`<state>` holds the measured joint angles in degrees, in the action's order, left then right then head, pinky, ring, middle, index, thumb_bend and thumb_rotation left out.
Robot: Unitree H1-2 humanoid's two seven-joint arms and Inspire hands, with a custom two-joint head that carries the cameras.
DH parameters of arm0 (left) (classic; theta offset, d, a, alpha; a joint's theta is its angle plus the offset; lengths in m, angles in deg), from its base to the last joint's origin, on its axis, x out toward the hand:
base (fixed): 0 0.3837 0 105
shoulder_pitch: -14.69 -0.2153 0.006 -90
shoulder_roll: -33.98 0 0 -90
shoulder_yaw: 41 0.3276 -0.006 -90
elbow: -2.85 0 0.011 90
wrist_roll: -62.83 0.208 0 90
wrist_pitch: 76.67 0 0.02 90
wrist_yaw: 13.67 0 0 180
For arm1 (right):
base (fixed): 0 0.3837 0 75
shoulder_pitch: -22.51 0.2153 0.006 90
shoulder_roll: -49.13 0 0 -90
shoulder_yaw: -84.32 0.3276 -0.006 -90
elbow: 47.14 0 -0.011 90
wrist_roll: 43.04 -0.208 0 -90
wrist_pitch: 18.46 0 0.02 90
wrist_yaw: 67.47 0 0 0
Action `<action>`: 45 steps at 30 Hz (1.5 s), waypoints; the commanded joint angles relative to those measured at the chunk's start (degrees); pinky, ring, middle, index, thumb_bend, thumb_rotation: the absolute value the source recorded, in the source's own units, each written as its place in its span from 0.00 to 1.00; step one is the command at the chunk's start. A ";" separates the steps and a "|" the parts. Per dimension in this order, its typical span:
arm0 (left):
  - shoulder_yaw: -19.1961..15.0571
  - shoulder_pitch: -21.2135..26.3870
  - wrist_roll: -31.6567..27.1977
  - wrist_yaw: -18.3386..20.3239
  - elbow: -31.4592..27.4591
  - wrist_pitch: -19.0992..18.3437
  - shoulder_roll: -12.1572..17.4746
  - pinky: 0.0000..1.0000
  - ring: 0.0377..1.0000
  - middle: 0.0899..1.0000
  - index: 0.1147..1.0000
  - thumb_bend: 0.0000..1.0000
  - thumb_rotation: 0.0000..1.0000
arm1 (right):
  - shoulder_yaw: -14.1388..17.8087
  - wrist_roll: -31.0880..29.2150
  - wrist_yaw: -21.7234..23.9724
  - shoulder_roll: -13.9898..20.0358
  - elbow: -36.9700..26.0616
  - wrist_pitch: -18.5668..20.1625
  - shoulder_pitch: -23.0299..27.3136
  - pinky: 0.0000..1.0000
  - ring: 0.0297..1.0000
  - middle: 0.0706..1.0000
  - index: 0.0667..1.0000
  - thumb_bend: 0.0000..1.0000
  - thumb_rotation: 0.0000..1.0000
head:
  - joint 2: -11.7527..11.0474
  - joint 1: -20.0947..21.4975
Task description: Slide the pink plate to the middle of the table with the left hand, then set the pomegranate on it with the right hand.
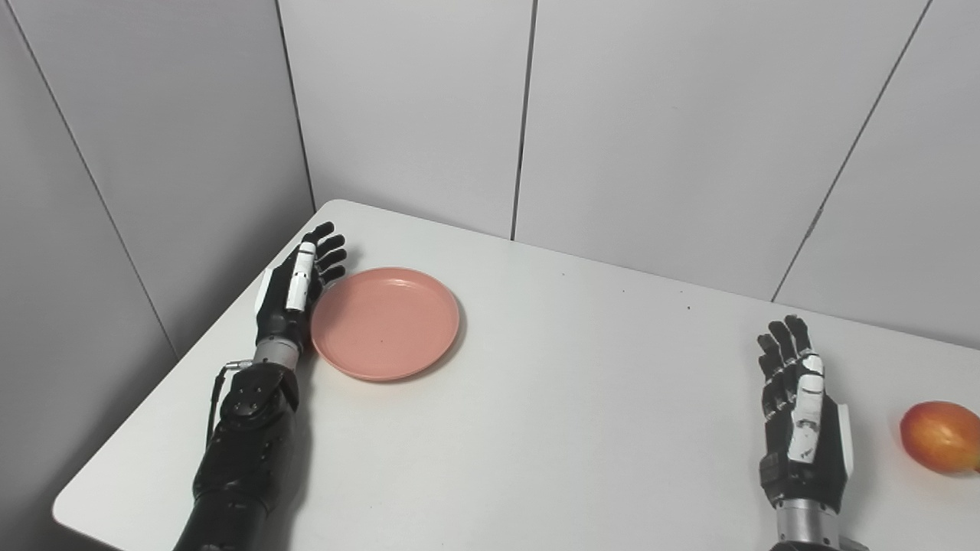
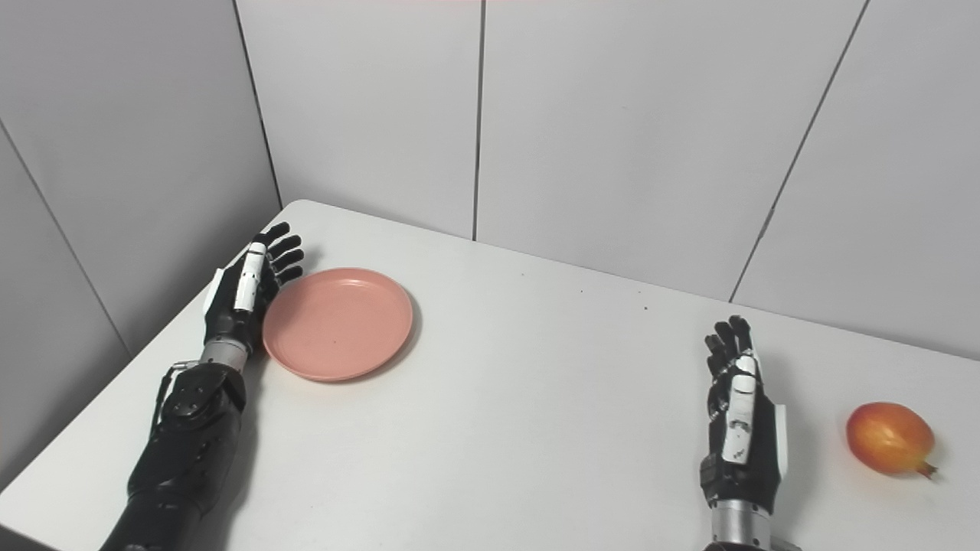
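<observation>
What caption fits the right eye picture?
Left hand open beside the pink plate; right hand open near the pomegranate.

1. A white worktop [image 1: 582, 398] with rounded corners fills the lower part of both views; a few tiny dark specks dot its far side.
2. Grey wall panels [image 1: 398, 99] with dark vertical seams stand behind it.

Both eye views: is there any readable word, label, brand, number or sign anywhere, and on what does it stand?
None: no readable text in either view.
Pink plate: plain, no print.
Pomegranate: no sticker visible.
Left hand and right hand: white panels, no legible marking.
Table and wall panels: bare, only small dark specks on the table.
</observation>
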<state>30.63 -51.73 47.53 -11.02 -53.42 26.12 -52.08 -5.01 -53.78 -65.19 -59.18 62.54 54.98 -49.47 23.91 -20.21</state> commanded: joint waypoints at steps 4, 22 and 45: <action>0.89 1.42 -1.18 1.51 -0.99 0.66 -1.25 0.81 0.82 0.81 0.78 0.32 0.97 | 0.84 0.22 0.98 1.11 3.85 -1.29 -4.40 1.00 0.94 0.93 0.92 0.49 0.95 | 0.00 -0.09; 3.85 1.05 -1.08 0.35 -7.34 -4.55 -4.98 0.79 0.80 0.79 0.75 0.31 0.91 | 0.67 0.86 0.79 1.01 3.87 -1.54 -4.10 1.00 0.94 0.93 0.93 0.47 0.96 | 0.56 0.91; 8.07 1.07 -1.10 1.50 -14.12 -12.42 -9.34 0.82 0.83 0.82 0.79 0.31 0.97 | 0.44 1.28 0.29 0.41 2.96 -1.29 -4.19 1.00 0.93 0.92 0.93 0.50 0.93 | 2.47 3.76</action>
<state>38.30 -52.41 46.23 -10.36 -65.72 13.75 -61.48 -5.03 -52.91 -65.67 -59.36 62.11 54.99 -49.55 26.37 -16.52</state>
